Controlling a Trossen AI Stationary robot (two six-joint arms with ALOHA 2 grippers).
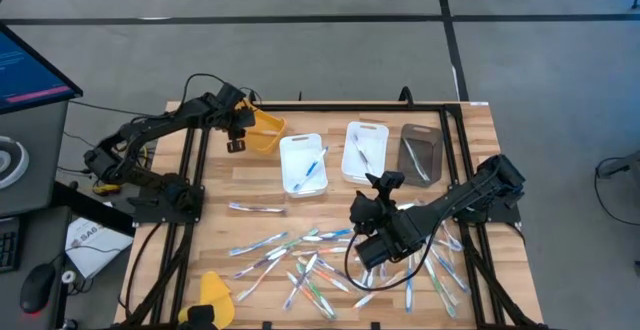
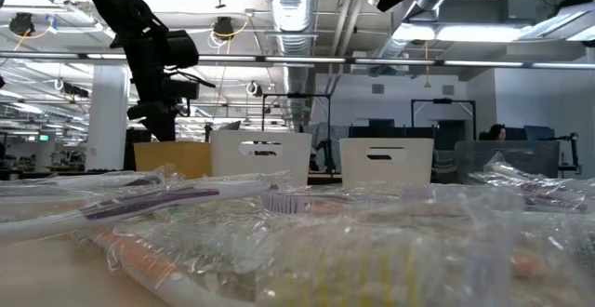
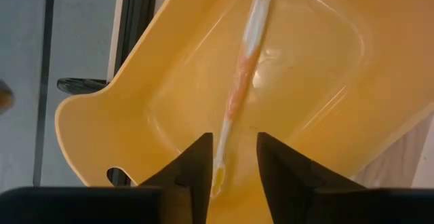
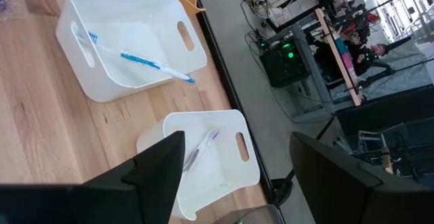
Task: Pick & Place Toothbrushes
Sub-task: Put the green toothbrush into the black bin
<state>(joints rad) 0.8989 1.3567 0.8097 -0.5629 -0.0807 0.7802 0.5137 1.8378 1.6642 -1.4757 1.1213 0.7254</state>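
Observation:
My left gripper (image 1: 240, 130) hangs over the yellow tray (image 1: 266, 133) at the table's far left, pointing steeply down. In the left wrist view its fingers (image 3: 200, 163) stand apart on either side of the near end of an orange-and-white toothbrush (image 3: 243, 75), which lies lengthwise on the tray's floor (image 3: 305, 81). My right gripper (image 1: 368, 215) waits open above the loose pile of toothbrushes (image 1: 320, 260) at the table's near middle, with nothing between its fingers (image 4: 247, 176).
Right of the yellow tray stand a white tray (image 1: 302, 162) with a blue toothbrush (image 4: 152, 64), a second white tray (image 1: 366, 152) with a greyish toothbrush (image 4: 200, 149), and a dark tray (image 1: 420, 153). A single toothbrush (image 1: 257, 207) lies at the left, and another yellow tray (image 1: 217, 295) sits at the near edge.

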